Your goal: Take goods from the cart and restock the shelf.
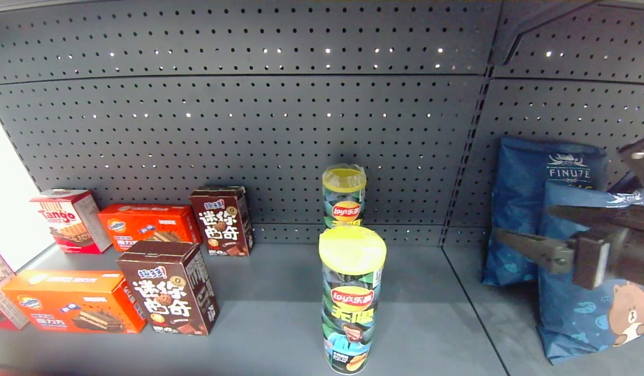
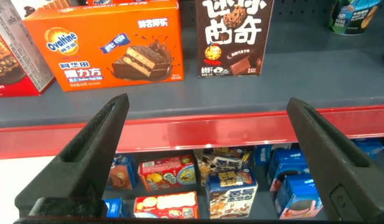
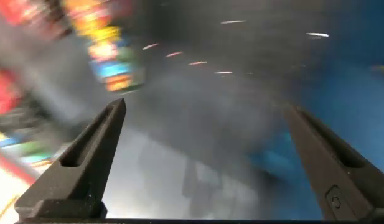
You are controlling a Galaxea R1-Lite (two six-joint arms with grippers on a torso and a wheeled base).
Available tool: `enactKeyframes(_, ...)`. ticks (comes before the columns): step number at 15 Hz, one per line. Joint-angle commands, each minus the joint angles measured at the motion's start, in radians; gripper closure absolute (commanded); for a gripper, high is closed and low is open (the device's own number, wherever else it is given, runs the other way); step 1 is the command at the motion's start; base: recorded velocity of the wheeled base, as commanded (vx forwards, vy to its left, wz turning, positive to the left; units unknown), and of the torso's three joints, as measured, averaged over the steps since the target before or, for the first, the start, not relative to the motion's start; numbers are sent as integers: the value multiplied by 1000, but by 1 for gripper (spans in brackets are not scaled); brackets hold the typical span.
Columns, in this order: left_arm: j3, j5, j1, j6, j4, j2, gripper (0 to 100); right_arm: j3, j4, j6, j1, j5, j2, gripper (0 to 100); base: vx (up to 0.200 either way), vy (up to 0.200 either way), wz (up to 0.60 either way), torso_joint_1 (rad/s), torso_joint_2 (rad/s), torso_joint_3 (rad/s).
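Left gripper point(image 2: 207, 102): released wide, empty, low before the red front edge of the shelf point(image 2: 241, 134), facing the front orange cake box point(image 2: 104, 46) and front brown cookie box point(image 2: 234, 37).
Shelf, left end: wafer box point(image 1: 71, 219), rear orange cake box point(image 1: 147, 224) and rear brown cookie box point(image 1: 221, 220) along the pegboard point(image 1: 248, 130).
Centre: two yellow-lidded crisp canisters, upright, front canister point(image 1: 351, 300) ahead of rear canister point(image 1: 343, 196).
Right bay: blue snack bags point(image 1: 541, 209), one before the other.
Right gripper point(image 1: 528, 224): released, empty, just in front of the bags.

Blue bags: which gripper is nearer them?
Right. The right gripper sits directly before the blue bags; the left gripper is outside the red shelf edge, facing the orange box.
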State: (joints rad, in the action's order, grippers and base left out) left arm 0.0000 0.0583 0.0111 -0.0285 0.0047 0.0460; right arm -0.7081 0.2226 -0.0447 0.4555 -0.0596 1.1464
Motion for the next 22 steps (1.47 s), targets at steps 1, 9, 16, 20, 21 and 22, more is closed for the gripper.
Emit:
enactKeyframes(1,0,0,1,-1,0,0,0,174,-2,2,-178,-26,-336,0,0,0,0,0,0,0)
enactKeyframes(9,0,0,-6,-2,0,0,0,524,-232,2,-446,-233,-1047,0,0,0,0,0,0,0)
enactKeyframes(16,0,-2,-17,-5,-2,-20,0,708,-152,31,-454,-111,-1146,0,0,0,0,0,0,0)
enactKeyframes(20,0,-2,-3,-4,-2,-21,0,708,-229,19,-454,92,-1146,0,0,0,0,0,0,0)
enactKeyframes(21,0,-2,-8,-4,-3,-28,0,708,-229,32,-454,89,-1146,0,0,0,0,0,0,0)
enactKeyframes(22,0,-6,-8,-2,-5,-43,0,708,-229,32,-454,89,-1146,0,0,0,0,0,0,0)
